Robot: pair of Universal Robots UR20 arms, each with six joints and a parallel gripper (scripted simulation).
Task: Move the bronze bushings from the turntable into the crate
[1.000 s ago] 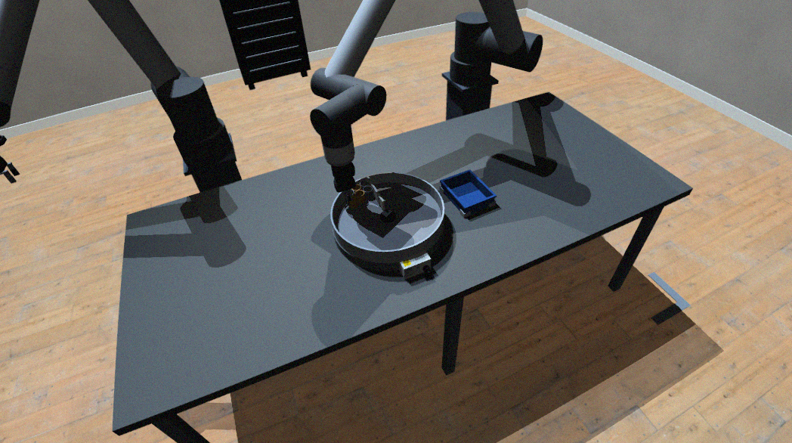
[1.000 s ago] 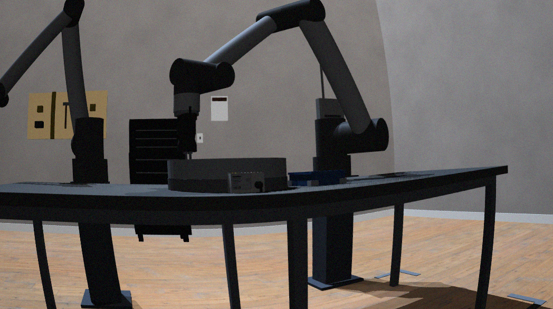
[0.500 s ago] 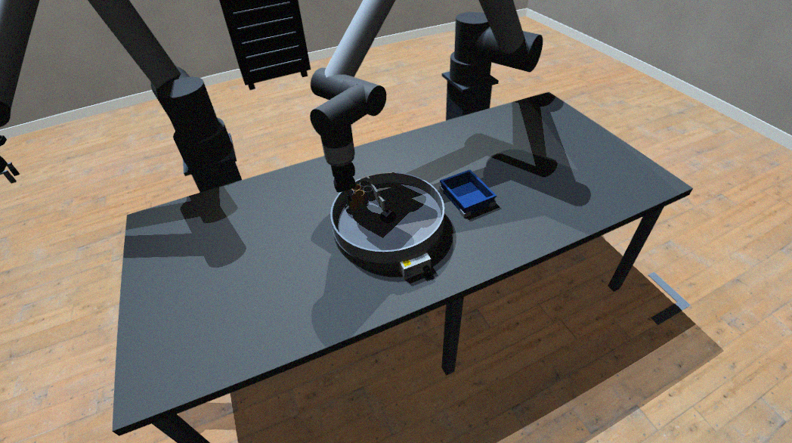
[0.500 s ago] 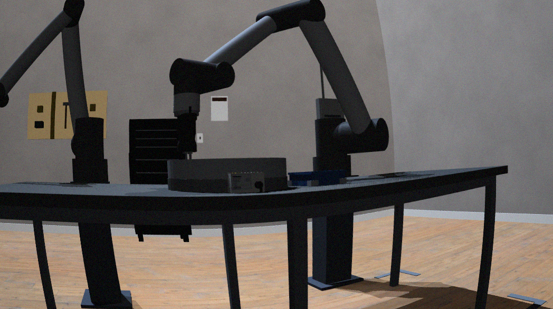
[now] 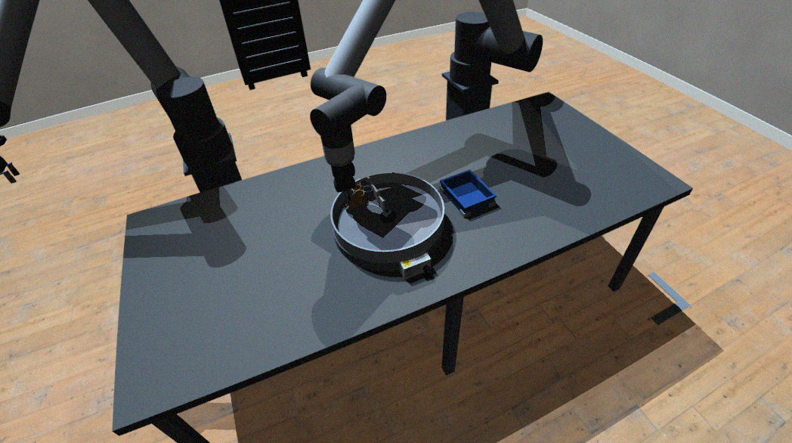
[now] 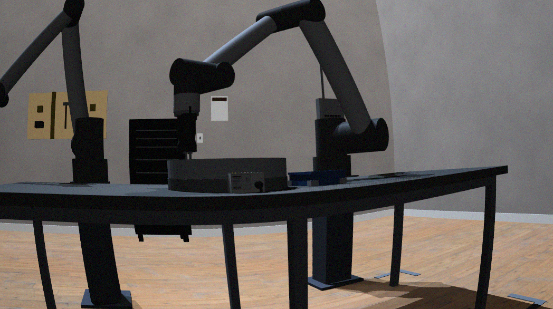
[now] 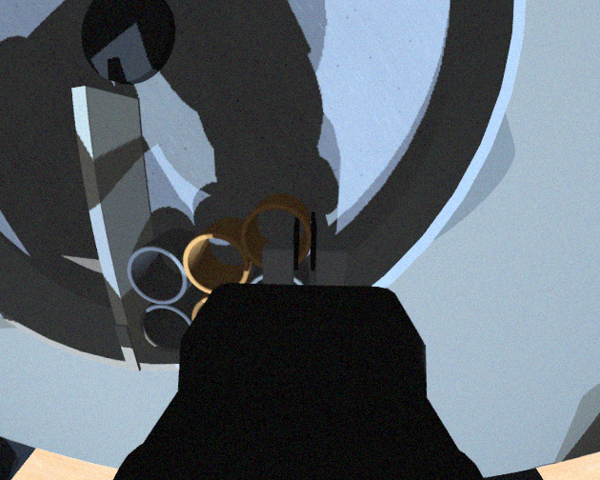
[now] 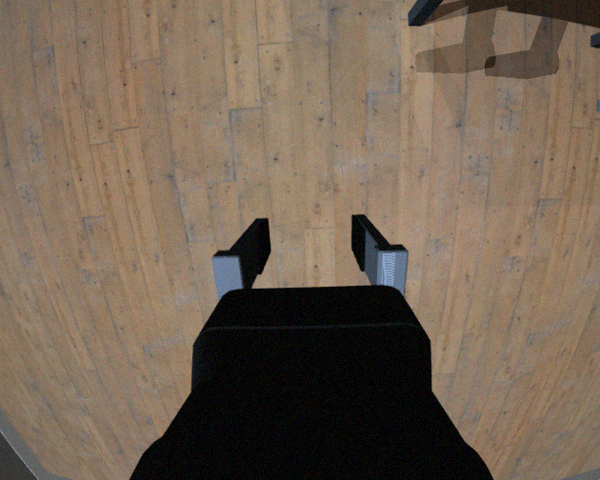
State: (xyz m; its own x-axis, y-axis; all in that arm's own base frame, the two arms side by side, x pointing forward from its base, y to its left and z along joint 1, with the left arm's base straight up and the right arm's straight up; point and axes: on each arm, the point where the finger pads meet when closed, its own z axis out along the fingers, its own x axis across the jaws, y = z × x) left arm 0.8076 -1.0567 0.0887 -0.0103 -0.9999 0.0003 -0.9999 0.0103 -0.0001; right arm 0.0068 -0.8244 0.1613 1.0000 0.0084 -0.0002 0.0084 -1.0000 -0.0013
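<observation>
The turntable (image 5: 388, 249) (image 6: 203, 169) (image 7: 489, 136) has a raised round rim. My left gripper (image 7: 305, 230) (image 6: 188, 155) is inside its edge, shut on the wall of a bronze bushing (image 7: 278, 201), one finger inside the ring and one outside. A second bronze bushing (image 7: 195, 266) stands beside it; a third (image 7: 199, 309) is mostly hidden by the gripper body. Two steel bushings (image 7: 158, 249) (image 7: 167, 307) stand by the blade; a pale rim shows behind the fingers. The blue crate (image 5: 453, 196) (image 6: 318, 177) sits level between its corner guides. My right gripper (image 8: 310, 233) (image 5: 10, 171) is open and empty, off the table.
A pale upright blade (image 7: 119, 207) runs from near the turntable's dark hub (image 7: 96, 30) to its rim, beside the steel bushings. A control box (image 5: 416, 265) (image 6: 246, 182) is at the turntable's front. The table (image 5: 233, 309) extends to both sides.
</observation>
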